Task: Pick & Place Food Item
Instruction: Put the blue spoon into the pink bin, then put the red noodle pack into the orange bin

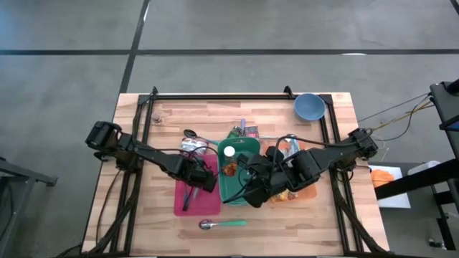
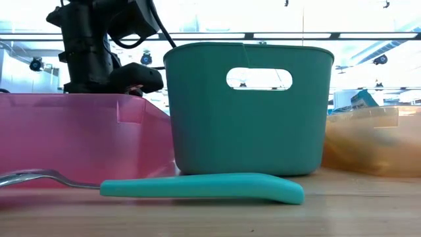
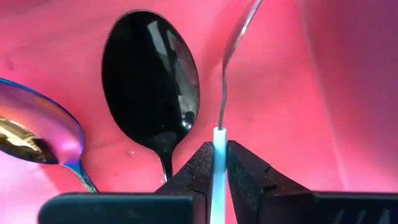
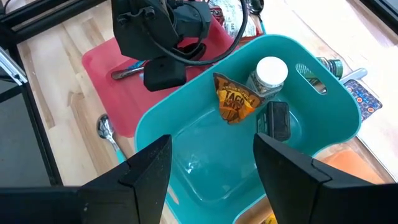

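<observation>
Left gripper (image 3: 219, 180) was seen clamped on a white-handled utensil (image 3: 219, 158) over the pink tray (image 3: 323, 74), lower centre. Slippage onto the black spoon (image 3: 151, 81) was judged possible. Right gripper (image 4: 211, 171) was held open above the teal bin (image 4: 205, 155).

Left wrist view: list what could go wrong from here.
1. The left tool pinches only the thin white handle of a utensil; it may swivel or slip as the grip loosens.
2. If dropped, it could land on the black spoon and the iridescent spoon crowding the pink tray.
</observation>
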Controlling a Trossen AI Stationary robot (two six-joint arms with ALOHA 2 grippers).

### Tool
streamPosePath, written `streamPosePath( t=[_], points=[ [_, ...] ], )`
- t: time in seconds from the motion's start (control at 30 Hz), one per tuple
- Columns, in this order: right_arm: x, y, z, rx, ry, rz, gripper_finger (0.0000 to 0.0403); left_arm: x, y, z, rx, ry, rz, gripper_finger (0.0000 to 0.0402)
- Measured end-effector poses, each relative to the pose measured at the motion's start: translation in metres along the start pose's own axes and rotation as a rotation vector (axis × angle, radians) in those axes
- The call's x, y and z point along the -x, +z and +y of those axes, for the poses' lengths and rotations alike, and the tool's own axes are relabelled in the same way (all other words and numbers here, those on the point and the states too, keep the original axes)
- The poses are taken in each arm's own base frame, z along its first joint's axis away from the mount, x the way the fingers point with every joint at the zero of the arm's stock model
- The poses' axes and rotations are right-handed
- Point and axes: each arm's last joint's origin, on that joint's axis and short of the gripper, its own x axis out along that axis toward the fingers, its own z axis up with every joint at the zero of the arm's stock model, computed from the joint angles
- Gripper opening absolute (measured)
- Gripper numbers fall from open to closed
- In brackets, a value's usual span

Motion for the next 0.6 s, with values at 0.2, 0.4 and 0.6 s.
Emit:
streamPosePath(
  t=[0.2,0.4,0.6],
  points=[
    [0.0,0.0,0.0,0.0,0.0,0.0,0.0223,0.0,0.0,-0.001,-0.03,-0.009,0.023,0.0096],
    [0.0,0.0,0.0,0.001,-0.001,0.002,0.0223,0.001,0.002,-0.001,-0.01,-0.018,0.054,0.0174],
    [0.0,-0.001,0.0,0.017,0.016,0.024,0.0223,0.021,0.004,-0.001,-0.052,-0.098,0.122,0.0215]
  ],
)
